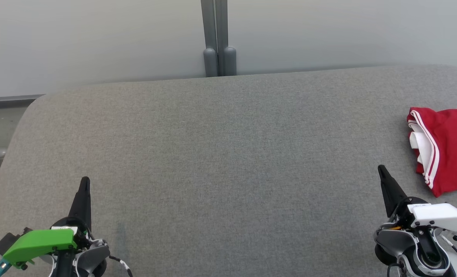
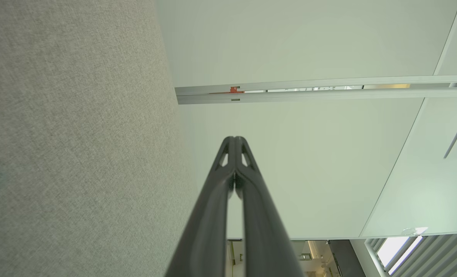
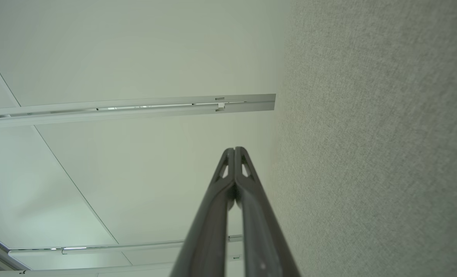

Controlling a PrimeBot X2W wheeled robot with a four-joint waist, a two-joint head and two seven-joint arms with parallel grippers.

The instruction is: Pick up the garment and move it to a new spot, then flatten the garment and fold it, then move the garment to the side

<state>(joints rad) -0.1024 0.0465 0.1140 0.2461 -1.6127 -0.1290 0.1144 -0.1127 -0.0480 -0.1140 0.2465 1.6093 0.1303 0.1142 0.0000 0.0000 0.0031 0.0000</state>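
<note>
Head view: your red garment (image 1: 444, 148) lies folded at right edge of table (image 1: 228, 161); all steps look done. Left gripper (image 1: 84, 184) and right gripper (image 1: 381, 172) clear of it.
Left wrist view: fingers (image 2: 213, 219) pressed together, empty.
Right wrist view: likewise closed, nothing held.

The left hand (image 1: 84, 180) has 2 long, tapering dark fingers (image 2: 213, 215) with small cut-outs near the tips, a bright green cover (image 1: 40, 242) and a black-and-white cable (image 1: 121, 264) at its grey base. The right hand (image 1: 381, 168) looks alike but wears a white cover (image 1: 440, 215) with small lettering.
</note>
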